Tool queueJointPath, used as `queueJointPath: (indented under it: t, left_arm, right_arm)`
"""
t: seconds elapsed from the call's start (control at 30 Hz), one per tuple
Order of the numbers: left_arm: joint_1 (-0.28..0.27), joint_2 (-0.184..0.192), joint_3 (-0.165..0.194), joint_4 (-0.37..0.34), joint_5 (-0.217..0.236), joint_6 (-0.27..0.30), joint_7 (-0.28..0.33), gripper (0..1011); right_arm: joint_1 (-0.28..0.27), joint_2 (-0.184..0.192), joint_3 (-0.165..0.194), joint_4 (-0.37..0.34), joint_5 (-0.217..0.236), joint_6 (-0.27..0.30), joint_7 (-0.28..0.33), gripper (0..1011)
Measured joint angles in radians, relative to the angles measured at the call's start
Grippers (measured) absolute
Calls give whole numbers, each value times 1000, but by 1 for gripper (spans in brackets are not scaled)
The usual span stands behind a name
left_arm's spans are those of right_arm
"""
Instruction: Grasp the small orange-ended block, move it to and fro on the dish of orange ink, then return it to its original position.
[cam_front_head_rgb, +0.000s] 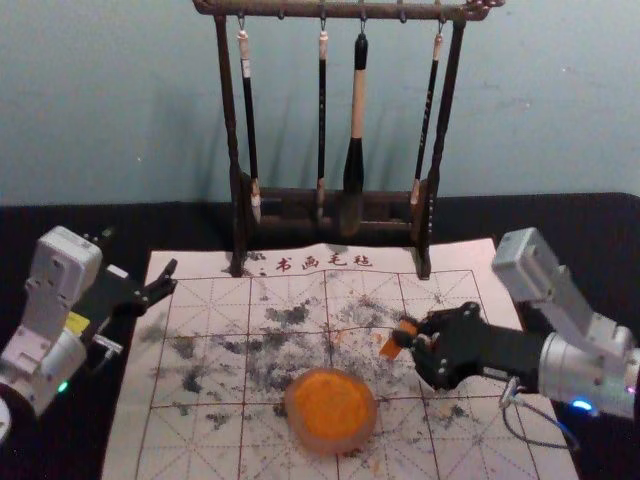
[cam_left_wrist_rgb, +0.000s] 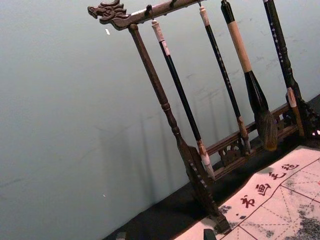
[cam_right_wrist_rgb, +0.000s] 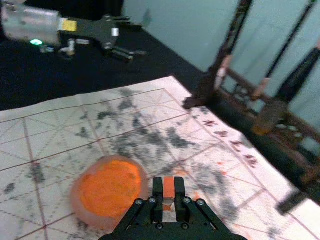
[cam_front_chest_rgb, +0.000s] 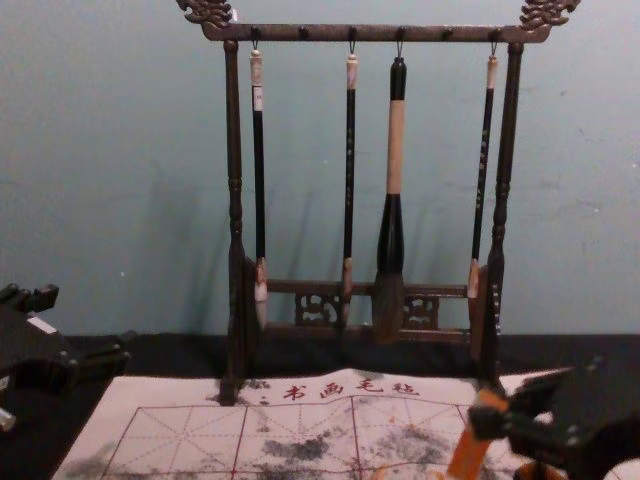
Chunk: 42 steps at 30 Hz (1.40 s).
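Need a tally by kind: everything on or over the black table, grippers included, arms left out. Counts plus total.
Hanging brushes: 4
Brush rack: 1
Dish of orange ink: 1
Orange-ended block: 1
Grid mat: 1
Grippers: 2 (left gripper, right gripper)
Total: 10

So the right gripper (cam_front_head_rgb: 405, 338) has the orange block (cam_front_head_rgb: 390, 350) pinched in its fingers, tilted, over the right half of the mat (cam_front_head_rgb: 460, 262), clear of the ink dish (cam_front_head_rgb: 335, 410). Dish sits around the middle, toward the near edge, orange ink inside. Left gripper (cam_front_head_rgb: 138, 253) is just hanging by the far left corner, fingers spread. Wooden rack (cam_front_head_rgb: 290, 195) stands along the far edge, four brushes (cam_front_head_rgb: 358, 100) dangling from it.
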Motion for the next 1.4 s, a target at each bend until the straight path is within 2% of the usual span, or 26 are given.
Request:
queueJointPath:
  t: [0.27, 0.47, 0.77, 1.4]
  left_arm:
    - [0, 0, 0, 0, 0, 0, 0, 1001]
    - [0, 0, 0, 0, 0, 0, 0, 1001]
    - [0, 0, 0, 0, 0, 0, 0, 1001]
    - [0, 0, 0, 0, 0, 0, 0, 1001]
  right_arm:
    - [-46, 32, 74, -32, 25, 10, -45, 94]
    - [-74, 47, 104, -45, 32, 23, -61, 94]
    - [-93, 49, 120, -52, 33, 34, -64, 94]
    - [-112, 53, 122, -51, 34, 57, -51, 94]
